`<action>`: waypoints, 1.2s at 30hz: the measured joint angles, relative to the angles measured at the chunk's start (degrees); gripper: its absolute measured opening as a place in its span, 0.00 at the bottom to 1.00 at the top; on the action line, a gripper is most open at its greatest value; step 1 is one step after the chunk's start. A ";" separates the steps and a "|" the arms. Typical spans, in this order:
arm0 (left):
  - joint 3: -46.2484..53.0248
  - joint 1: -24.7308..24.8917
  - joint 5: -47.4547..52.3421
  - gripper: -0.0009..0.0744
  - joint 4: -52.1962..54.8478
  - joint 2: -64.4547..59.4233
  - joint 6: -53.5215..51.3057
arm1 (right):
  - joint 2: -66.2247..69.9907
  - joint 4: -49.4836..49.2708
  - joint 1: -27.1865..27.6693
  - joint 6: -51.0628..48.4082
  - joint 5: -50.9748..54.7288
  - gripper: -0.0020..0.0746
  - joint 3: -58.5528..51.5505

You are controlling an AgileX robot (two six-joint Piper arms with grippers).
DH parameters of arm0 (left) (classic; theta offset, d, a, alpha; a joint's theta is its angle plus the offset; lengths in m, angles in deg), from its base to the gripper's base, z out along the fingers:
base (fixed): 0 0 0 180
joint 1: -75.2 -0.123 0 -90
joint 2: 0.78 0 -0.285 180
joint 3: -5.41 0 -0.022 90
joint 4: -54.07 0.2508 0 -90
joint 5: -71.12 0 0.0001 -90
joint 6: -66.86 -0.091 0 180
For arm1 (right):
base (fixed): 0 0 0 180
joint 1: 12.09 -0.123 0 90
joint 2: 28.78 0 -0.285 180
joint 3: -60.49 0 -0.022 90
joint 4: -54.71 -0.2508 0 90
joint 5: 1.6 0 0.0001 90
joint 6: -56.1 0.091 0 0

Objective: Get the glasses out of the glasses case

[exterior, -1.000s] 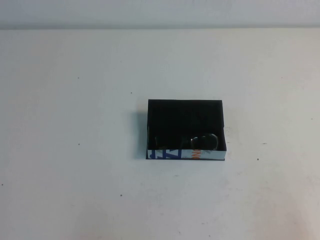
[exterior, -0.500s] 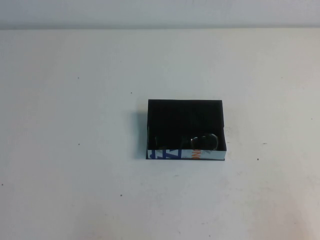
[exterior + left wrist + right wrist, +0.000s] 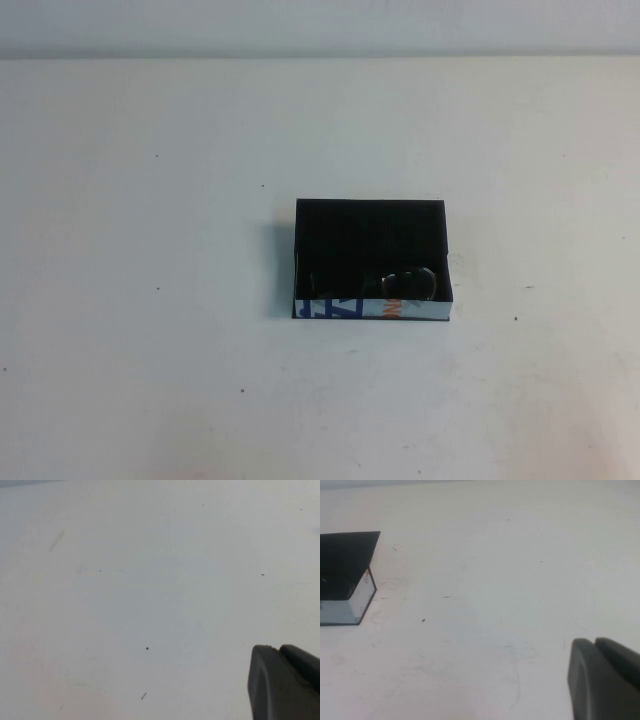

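While the glasses (image 3: 408,284) lie inside the glasses case (image 3: 372,258) on the counter (image 3: 150,350), the left hand (image 3: 285,682) is seen over bare counter, and the right hand (image 3: 605,680) at the case's 4 o'clock, well apart; both hands are closed and empty.

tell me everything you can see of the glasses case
The glasses case is a shallow rectangular black box, open-topped, lying flat near the middle of the white table. Its inside is black; the side wall facing the robot is white with blue and orange marks. The dark glasses lie inside against that wall. Neither claw touches it: the left claw and right claw sit apart over bare table.
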State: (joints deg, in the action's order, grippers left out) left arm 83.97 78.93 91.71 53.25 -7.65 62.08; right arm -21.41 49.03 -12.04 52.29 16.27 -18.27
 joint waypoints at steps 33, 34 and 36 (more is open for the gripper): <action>0.00 0.00 0.00 0.01 0.00 0.00 0.00 | 27.16 -15.37 0.00 -12.45 9.30 0.00 30.91; 0.00 0.00 0.00 0.01 0.00 0.00 0.00 | 29.99 -15.66 0.00 -14.59 10.94 0.00 33.18; 0.00 0.00 0.00 0.01 0.00 0.00 0.00 | 35.45 -15.76 0.00 -17.96 14.73 0.00 38.35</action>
State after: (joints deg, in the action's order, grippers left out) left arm 83.97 78.93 91.71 53.25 -7.65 62.08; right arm 14.03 33.27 -12.04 34.33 30.99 20.07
